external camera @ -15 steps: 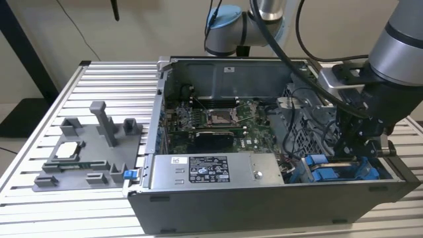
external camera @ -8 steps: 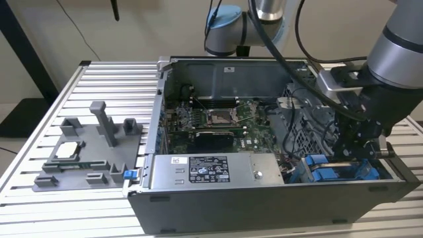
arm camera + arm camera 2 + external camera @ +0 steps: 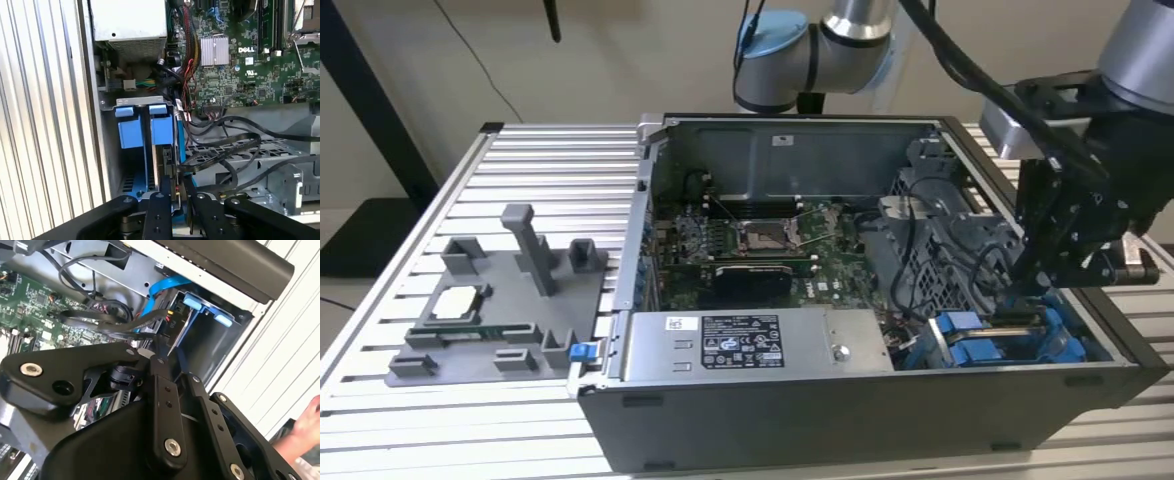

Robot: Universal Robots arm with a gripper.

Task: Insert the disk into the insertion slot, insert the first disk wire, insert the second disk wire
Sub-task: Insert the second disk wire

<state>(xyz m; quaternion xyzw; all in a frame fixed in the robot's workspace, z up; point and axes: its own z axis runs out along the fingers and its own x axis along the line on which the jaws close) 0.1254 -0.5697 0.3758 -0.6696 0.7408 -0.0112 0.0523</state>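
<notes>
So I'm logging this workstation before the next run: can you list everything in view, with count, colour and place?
Computer case: one, dark grey, open, on the slatted table.
Slatted table: one, silver, under everything.
Motherboard: one, green, on the case floor.
Power-supply box: one, grey with a white label, along the case's front edge.
Insertion slot: one, grey metal with blue tabs, in the case corner beside the power-supply box.
Disk: one, in a blue carrier, standing in the slot.
Black cables: several, looping beside the slot.
Blue cable: one, running to the bay.
Parts fixture: one, grey, at the exterior view's left.
Person's hand: one, beside the case.
Gripper: one, black, at the disk's edge.
</notes>
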